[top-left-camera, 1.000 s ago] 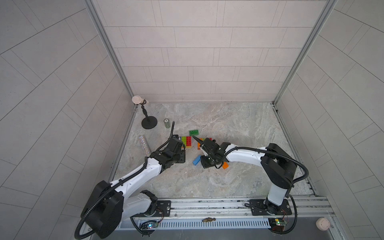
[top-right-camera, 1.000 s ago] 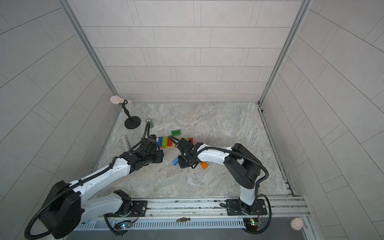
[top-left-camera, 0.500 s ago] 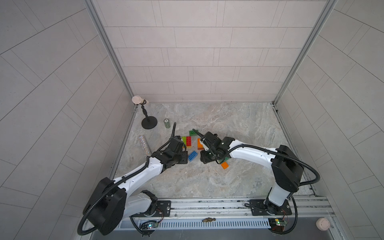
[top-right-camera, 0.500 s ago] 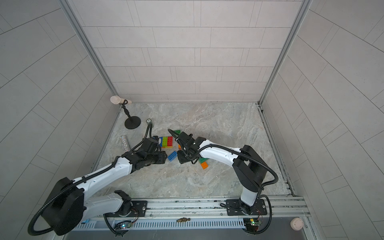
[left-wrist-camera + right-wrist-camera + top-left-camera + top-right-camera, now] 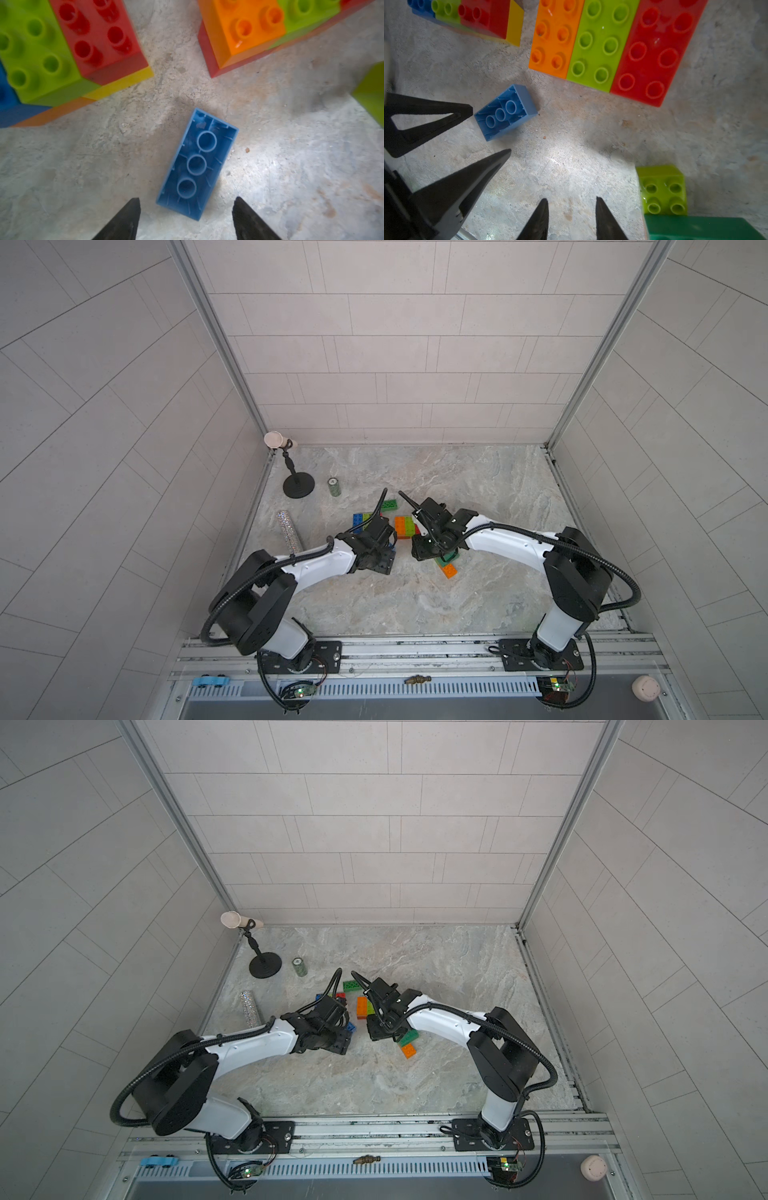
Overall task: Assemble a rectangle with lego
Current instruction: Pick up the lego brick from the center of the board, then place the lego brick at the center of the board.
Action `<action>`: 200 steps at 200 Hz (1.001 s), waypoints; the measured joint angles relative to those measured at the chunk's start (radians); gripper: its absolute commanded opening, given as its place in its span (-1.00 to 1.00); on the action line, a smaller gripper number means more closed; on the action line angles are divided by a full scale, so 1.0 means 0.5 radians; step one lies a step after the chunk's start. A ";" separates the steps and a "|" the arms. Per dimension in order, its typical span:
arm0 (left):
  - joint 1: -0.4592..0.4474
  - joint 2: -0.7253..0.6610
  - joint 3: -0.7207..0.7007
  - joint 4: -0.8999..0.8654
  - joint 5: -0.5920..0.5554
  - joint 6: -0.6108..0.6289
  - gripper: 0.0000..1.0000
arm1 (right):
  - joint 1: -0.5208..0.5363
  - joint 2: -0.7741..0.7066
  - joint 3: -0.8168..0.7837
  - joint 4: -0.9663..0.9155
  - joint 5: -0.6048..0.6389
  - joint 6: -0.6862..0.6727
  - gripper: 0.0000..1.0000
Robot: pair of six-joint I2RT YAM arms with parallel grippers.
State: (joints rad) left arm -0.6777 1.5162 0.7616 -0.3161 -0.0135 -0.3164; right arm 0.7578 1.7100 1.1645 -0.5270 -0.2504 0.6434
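A blue lego brick (image 5: 197,164) lies studs-down on the marble floor, loose. My left gripper (image 5: 186,199) is open, and the brick's near end sits between its fingertips without touching them. Only a sliver of that brick (image 5: 352,1027) shows beside the left gripper (image 5: 338,1038) in a top view. My right gripper (image 5: 572,199) is open a little over bare floor, with nothing in it, to the right of the blue brick (image 5: 506,112). Two joined blocks lie behind: orange, lime and red (image 5: 602,45), and blue, lime and red on yellow (image 5: 467,14).
A small lime brick (image 5: 662,191) and a dark green one (image 5: 695,228) lie by the right gripper, with an orange brick (image 5: 449,571) nearer the front. Another green brick (image 5: 390,505) lies behind. A black stand (image 5: 298,485), green can (image 5: 334,487) and glittery tube (image 5: 289,529) stand at the left.
The left gripper has moved right, over the blue brick. The left jaws have spread wider. The right gripper has opened slightly and lifted away.
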 measured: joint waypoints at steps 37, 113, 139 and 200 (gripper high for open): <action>0.001 0.161 0.095 -0.003 -0.024 0.122 -0.07 | -0.064 -0.055 -0.079 0.044 -0.050 0.015 -0.22; -0.007 -0.040 0.097 0.085 0.293 0.119 -0.52 | -0.262 -0.336 -0.300 0.222 -0.276 0.119 -0.11; -0.006 -0.226 0.071 0.402 0.539 -0.179 -0.53 | -0.417 -0.600 -0.472 0.439 -0.404 0.206 0.07; -0.005 -0.224 0.011 1.520 0.843 -1.009 -0.70 | -0.819 -0.871 -0.658 1.166 -0.796 0.445 0.38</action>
State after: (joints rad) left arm -0.6800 1.4040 0.7673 0.4438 0.4080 -0.8207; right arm 0.3481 1.2743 0.8352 0.0559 -0.6483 0.8658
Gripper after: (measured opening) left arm 0.368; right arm 0.679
